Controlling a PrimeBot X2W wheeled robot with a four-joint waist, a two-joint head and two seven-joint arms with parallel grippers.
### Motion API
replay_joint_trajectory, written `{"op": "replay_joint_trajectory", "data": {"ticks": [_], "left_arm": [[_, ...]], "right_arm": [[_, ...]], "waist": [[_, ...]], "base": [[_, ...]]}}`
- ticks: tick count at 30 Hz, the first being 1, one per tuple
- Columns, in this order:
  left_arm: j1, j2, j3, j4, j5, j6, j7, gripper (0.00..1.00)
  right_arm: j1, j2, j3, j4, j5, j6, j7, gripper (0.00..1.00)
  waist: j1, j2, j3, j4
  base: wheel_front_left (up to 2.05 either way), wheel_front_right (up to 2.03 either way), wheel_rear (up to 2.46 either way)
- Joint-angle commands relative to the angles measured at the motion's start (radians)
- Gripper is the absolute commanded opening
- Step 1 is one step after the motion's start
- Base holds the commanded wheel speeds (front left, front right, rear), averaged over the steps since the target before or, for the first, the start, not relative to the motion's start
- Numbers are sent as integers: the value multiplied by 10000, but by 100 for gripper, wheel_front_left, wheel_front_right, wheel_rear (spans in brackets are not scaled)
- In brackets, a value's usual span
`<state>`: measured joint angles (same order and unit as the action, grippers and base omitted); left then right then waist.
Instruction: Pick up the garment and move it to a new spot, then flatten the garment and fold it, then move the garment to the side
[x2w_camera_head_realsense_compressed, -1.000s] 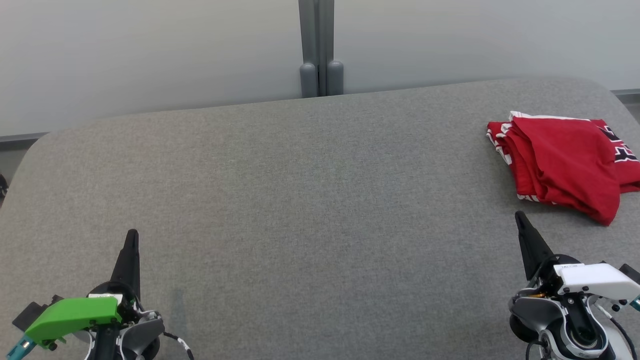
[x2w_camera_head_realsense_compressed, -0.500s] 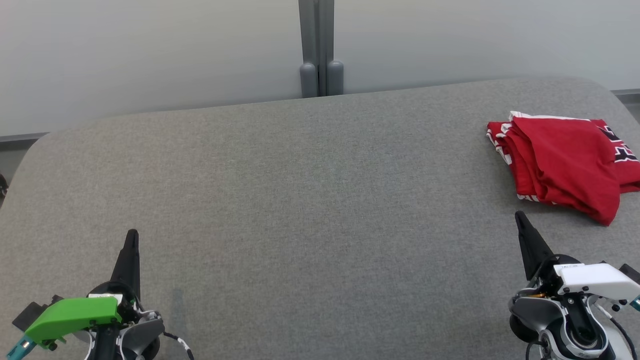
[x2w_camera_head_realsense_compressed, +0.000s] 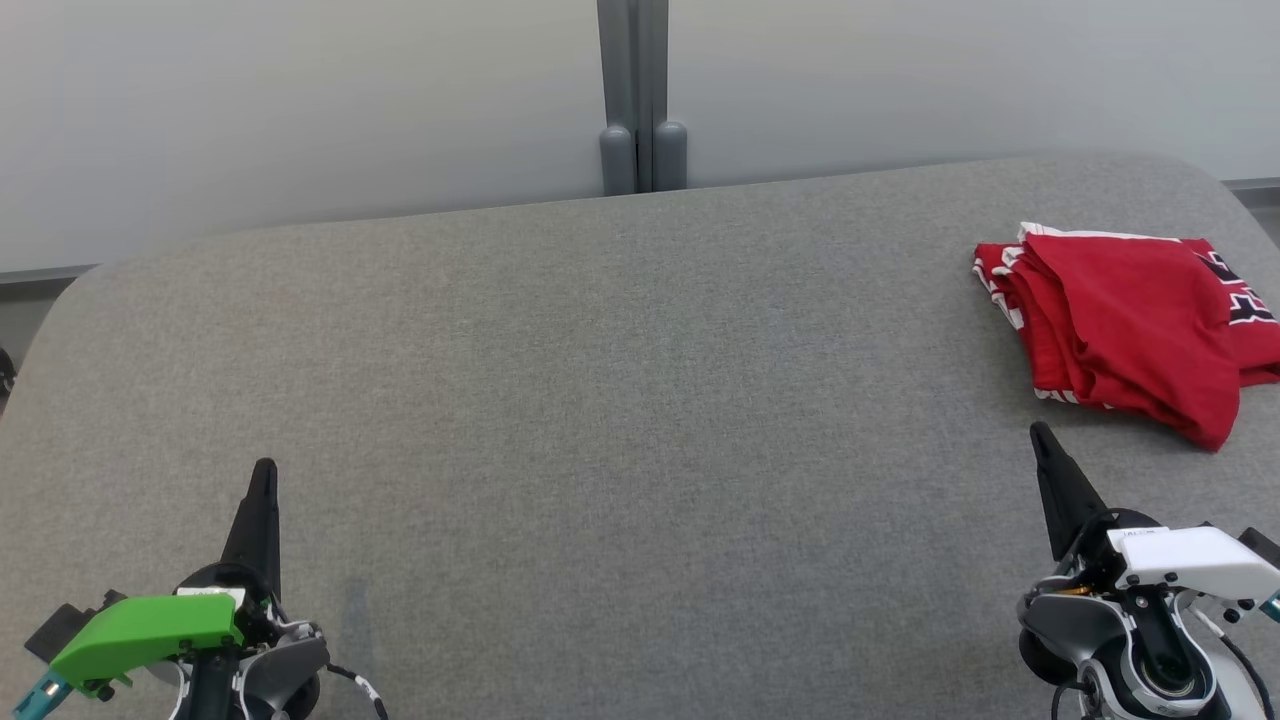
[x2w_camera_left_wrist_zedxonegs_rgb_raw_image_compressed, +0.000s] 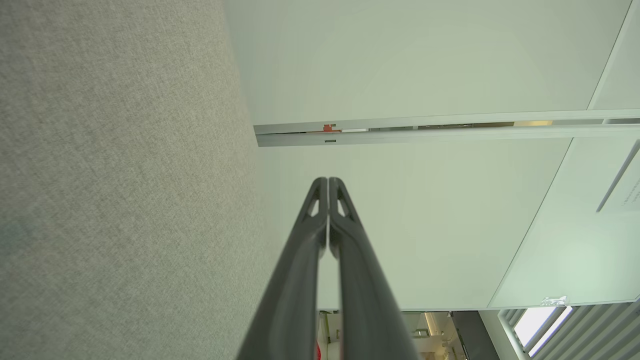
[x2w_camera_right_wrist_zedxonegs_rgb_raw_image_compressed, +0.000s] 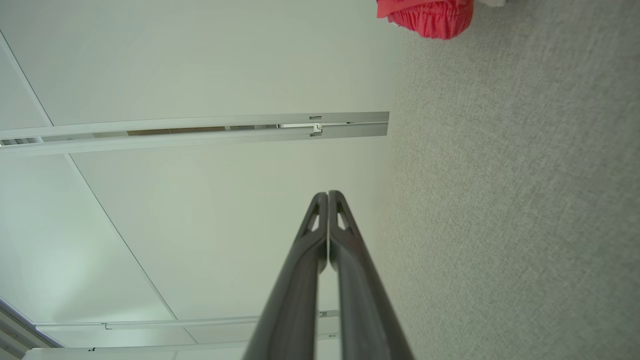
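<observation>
Red garment (x2w_camera_head_realsense_compressed: 1125, 330) soft, light, floppy, bunched on grey table (x2w_camera_head_realsense_compressed: 620, 400); best grab thick near edge. Left gripper (x2w_camera_head_realsense_compressed: 263, 472), right gripper (x2w_camera_head_realsense_compressed: 1041, 434): jaws together, holding nothing

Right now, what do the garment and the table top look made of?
The garment: soft red knit, likely jersey fabric, matte; it slumps in folds, with white striped trim. The table top: grey woven cloth cover, matte; fine heathered weave shows; padding underneath cannot be told.

Grey table (x2w_camera_head_realsense_compressed: 600, 400) — pale wall (x2w_camera_head_realsense_compressed: 300, 100)
</observation>
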<state>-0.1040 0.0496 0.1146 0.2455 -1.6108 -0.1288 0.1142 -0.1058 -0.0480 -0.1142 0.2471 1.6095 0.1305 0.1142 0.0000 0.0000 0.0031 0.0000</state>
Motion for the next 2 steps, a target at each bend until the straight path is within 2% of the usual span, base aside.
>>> {"op": "replay_joint_trajectory", "data": {"ticks": [1, 2], "left_arm": [[-104, 9, 20, -16, -41, -60, 31, 0], [-104, 9, 20, -16, -41, -60, 32, 0]], "right_arm": [[-56, -41, -15, -49, 67, 4, 23, 0], [-56, -41, -15, -49, 67, 4, 23, 0]], "waist": [[0, 0, 0, 0], [0, 0, 0, 0]], "base": [[0, 0, 0], [0, 0, 0]]}}
